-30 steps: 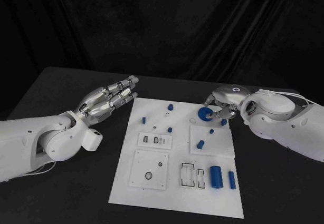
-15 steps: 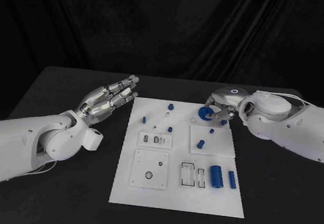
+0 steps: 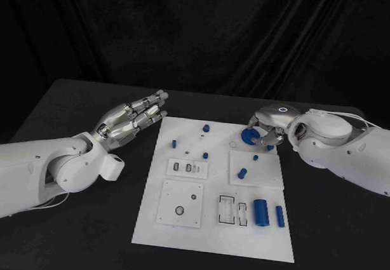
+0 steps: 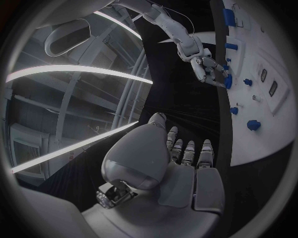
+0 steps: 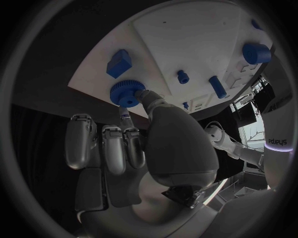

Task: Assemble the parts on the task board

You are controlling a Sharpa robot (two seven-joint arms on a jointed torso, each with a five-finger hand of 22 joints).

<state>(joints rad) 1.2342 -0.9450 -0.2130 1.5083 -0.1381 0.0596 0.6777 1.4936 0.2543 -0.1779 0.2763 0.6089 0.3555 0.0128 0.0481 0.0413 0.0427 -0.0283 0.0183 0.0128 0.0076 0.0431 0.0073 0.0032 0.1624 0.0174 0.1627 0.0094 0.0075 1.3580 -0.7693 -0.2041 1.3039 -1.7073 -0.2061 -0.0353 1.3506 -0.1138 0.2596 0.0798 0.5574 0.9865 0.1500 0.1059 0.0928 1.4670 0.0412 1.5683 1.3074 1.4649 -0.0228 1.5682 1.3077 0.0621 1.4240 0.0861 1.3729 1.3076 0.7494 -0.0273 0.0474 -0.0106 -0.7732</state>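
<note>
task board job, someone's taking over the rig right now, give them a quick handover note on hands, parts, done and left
Right hand: holds a blue gear at the far right edge of the task board.
Left hand: open, fingers apart, beside the board's left edge, holding nothing.
Parts: two blue cylinders lie at the board's near right; a blue peg lies mid-right; small blue pieces sit toward the far end.
Done: cannot tell which pieces are seated.
Left: the gear is not yet released, and the near cylinders look loose.
</note>
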